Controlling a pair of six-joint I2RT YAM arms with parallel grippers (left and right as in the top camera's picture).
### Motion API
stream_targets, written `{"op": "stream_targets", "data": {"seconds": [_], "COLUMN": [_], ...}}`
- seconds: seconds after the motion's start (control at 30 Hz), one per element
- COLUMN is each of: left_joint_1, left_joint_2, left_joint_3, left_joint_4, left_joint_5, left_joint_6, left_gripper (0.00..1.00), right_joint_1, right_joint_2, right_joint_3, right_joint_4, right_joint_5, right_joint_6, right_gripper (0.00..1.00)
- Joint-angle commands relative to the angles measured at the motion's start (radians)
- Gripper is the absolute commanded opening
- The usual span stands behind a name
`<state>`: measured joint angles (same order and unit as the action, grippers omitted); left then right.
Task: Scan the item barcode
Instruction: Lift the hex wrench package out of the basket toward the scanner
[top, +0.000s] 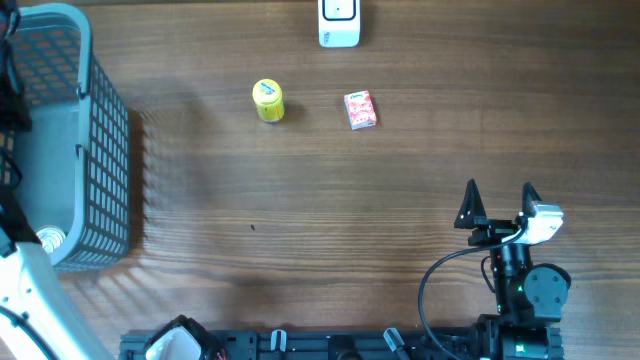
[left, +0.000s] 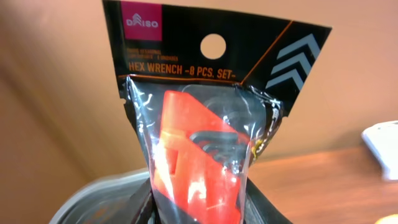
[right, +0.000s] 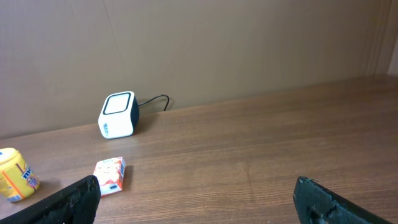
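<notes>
Above the basket (top: 100, 150), the left gripper (left: 205, 213) pinches the hex wrench packet (left: 205, 124) upright, probably to carry its barcode to the scanner (top: 338, 25), while the right gripper (top: 498, 200) rests spread wide

The overhead camera looks straight down on the wooden table (top: 400, 200), wide enough to take in the basket (top: 105, 150) at left and the scanner (top: 339, 25) at the far edge. The right wrist camera sits low over the table facing that far edge, sharing the scanner, red box (right: 111, 174) and yellow can (right: 15, 182) with the overhead. The left wrist camera sits very close to the hex wrench pack (left: 205, 124), which fills most of its frame
</notes>
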<state>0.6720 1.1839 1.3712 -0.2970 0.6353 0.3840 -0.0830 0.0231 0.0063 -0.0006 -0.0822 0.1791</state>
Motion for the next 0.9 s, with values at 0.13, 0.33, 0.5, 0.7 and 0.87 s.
{"op": "stream_targets", "data": {"seconds": [0.13,0.33,0.5,0.7,0.87], "left_joint_1": [-0.111,-0.299,-0.469,-0.665,-0.779], "left_joint_2": [-0.023,0.025,0.122,0.286,0.411], "left_joint_3": [-0.002,-0.003,-0.003,-0.003,-0.003], "left_joint_4": [0.051,0.046,0.026,-0.057,-0.106], "left_joint_5": [0.326,0.325,0.325,0.279,0.237], "left_joint_6": [-0.191,-0.190,-0.190,-0.189,-0.190], "left_gripper": [0.35,0.36,0.32,0.32,0.32], "right_joint_1": [0.005,0.005,0.005,0.005,0.005], "right_joint_2": [0.002,0.002,0.002,0.002,0.002], "right_joint_3": [-0.001,-0.001,-0.001,-0.001,-0.001], "right_joint_4": [0.003,0.003,0.003,0.003,0.003], "right_joint_5": [0.000,0.000,0.000,0.000,0.000], "right_joint_6": [0.007,0.007,0.006,0.006,0.007], "right_gripper": [1.00,1.00,1.00,1.00,1.00]}}
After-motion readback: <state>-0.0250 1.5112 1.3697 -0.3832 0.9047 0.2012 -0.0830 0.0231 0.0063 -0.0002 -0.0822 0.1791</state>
